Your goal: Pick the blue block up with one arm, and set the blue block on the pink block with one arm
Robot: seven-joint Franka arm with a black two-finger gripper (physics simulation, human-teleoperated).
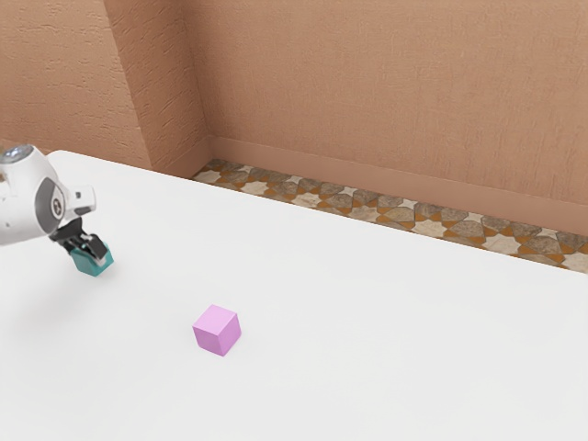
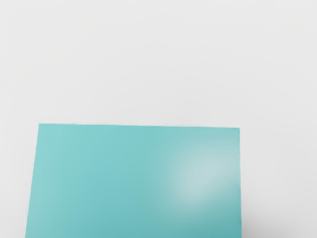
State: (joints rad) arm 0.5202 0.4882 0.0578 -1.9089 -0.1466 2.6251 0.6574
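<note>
Holding something already, is it? Which step would you say the arm is on?

The approach, I'd judge. The black two-finger gripper (image 1: 90, 250) is at the small teal-blue cube, the blue block (image 1: 99, 264), but does not hold it yet.

And where is that on the flat white table (image 1: 367, 303)?

Toward the corner at the exterior view's left, in from the far edge that runs along the patterned tiled floor (image 1: 413, 216). Whether the blue block is clear of the top or resting on it I can't say for certain. From the hand's own camera the blue block (image 2: 138, 183) sits right under the hand, with bare table (image 2: 148, 59) beyond.

The target?

The light pink cube, the pink block (image 1: 217, 330), stands alone farther in from that corner, well apart from the gripper, toward the exterior view's right. Nothing is on top of it.

So what does the next move call for?

Settling the fingers around the blue block, closing on it and lifting it, before a sweep across to a spot above the pink block, high enough not to knock it and with the faces squared to it. Then a slow drop until the two touch, and only then letting go. Set down off-centre, the blue block could tip off or shove the pink one.
</note>
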